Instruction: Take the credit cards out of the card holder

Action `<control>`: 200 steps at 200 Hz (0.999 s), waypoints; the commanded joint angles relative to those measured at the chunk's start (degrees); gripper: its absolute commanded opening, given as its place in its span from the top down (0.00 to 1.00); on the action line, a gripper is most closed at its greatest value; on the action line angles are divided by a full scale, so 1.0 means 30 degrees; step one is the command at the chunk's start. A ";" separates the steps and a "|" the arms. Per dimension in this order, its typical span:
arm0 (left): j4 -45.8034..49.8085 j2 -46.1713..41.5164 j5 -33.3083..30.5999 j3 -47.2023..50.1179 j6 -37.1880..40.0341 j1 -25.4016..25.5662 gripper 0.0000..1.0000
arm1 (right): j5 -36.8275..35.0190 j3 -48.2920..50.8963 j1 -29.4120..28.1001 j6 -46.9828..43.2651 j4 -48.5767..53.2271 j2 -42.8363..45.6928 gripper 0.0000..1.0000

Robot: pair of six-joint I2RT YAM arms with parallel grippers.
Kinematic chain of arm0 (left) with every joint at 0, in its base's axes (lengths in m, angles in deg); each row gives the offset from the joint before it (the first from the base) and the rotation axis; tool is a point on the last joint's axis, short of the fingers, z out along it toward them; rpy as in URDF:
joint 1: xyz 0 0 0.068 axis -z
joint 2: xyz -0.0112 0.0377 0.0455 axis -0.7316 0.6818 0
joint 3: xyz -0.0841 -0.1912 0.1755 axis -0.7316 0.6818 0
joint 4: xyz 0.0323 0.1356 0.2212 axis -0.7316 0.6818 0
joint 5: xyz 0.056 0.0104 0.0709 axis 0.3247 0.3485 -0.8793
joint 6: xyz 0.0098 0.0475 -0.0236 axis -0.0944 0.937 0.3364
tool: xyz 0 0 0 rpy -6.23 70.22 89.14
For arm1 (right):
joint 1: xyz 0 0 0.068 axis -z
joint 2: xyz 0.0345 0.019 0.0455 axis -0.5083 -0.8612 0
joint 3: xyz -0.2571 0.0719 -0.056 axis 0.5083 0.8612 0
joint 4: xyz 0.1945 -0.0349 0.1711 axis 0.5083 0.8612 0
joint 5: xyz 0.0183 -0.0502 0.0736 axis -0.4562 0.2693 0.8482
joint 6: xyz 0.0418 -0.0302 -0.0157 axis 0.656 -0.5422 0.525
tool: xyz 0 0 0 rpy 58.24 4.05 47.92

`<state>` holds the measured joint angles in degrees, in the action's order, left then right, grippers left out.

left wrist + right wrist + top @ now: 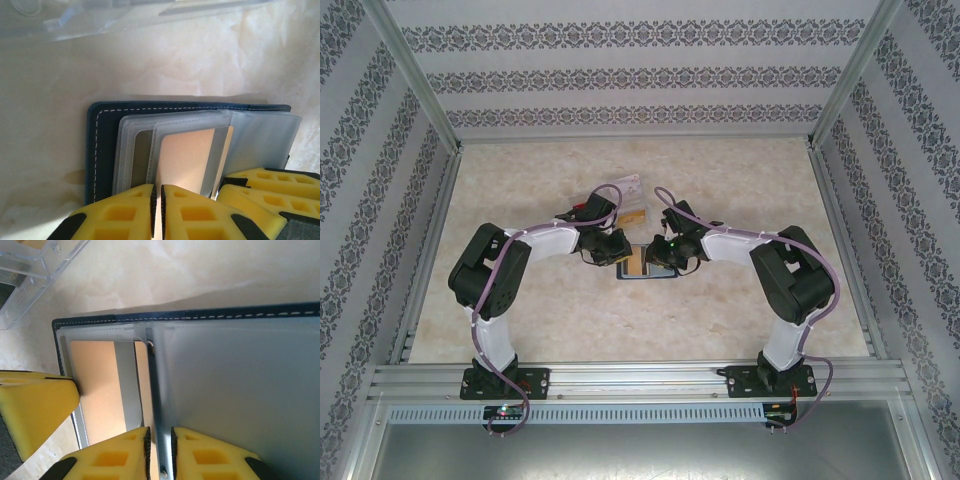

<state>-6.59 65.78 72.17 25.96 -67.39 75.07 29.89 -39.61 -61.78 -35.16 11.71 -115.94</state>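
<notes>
Beige marbled table (520, 320) carries the work at its middle. Nearest, the left gripper (157, 212) has its pads pressed together on the near edge of an orange-tan card (185, 155); I cannot tell whether plastic is caught with it. Just beside it, the right gripper (160, 455) pinches a clear sleeve (240, 390) near the spine. Beyond both, the holder (102, 150) lies open and flat, navy cover down, with the card mostly inside its pocket. Farther off sits a clear box (30, 270). If the left pinch has sleeve as well as card, a pull would likely drag the holder. The right grip could slip on slick plastic, and a skewed pull could jam or bend the card.
</notes>
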 commanded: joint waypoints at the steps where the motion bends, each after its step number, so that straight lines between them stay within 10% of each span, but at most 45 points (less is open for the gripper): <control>1: 0.0424 0.0587 -0.0351 0.0521 0.0185 -0.0005 0.85 | 0.0485 -0.0285 0.0183 0.0272 -0.0522 -0.0417 0.78; 200: 0.0703 0.1086 -0.0638 0.1081 0.0302 -0.0005 0.86 | 0.1754 0.0754 0.0336 0.0006 -0.2032 -0.0949 0.77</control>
<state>-7.77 65.94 72.20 26.83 -67.19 75.07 32.75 -38.89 -60.68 -34.22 7.21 -117.64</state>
